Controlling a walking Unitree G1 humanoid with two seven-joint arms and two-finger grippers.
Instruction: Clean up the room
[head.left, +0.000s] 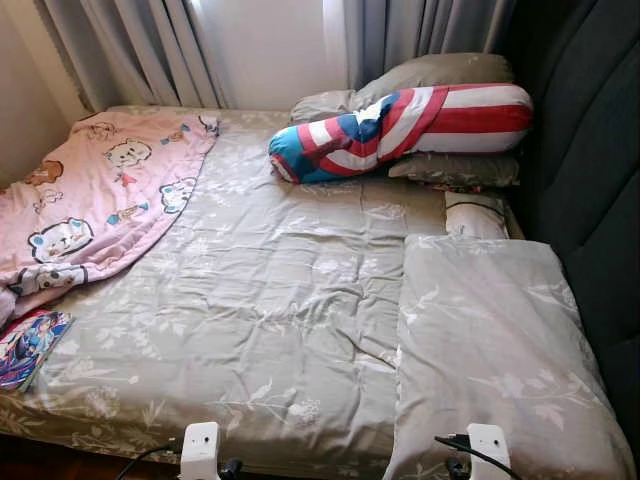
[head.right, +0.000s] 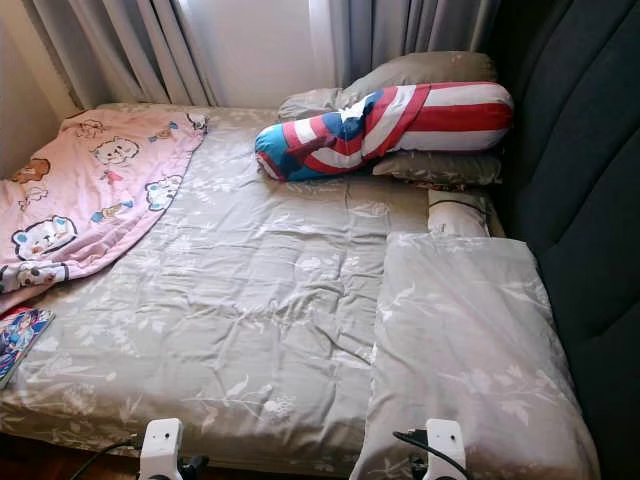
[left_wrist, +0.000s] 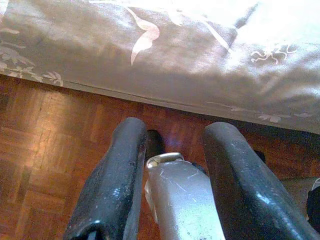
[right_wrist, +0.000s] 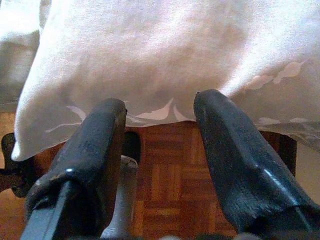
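Observation:
A bed with a grey floral sheet (head.left: 270, 290) lies before me. A pink cartoon blanket (head.left: 95, 190) is crumpled over its far left part. At the head lies a red, white and blue bolster (head.left: 420, 125) on grey pillows (head.left: 440, 72). A large grey pillow (head.left: 490, 340) rests on the near right corner. A colourful flat item (head.left: 28, 345) sits at the bed's left edge. Both arms hang low by the bed's near edge. My left gripper (left_wrist: 175, 132) is open above the parquet floor, and my right gripper (right_wrist: 160, 102) is open above the overhanging pillow's near edge.
A dark padded headboard (head.left: 590, 180) runs along the right side. Grey curtains (head.left: 150, 45) and a bright window are behind the bed. Parquet floor (left_wrist: 45, 130) lies under the bed's near edge. A small white pillow (head.left: 475, 215) is wedged by the headboard.

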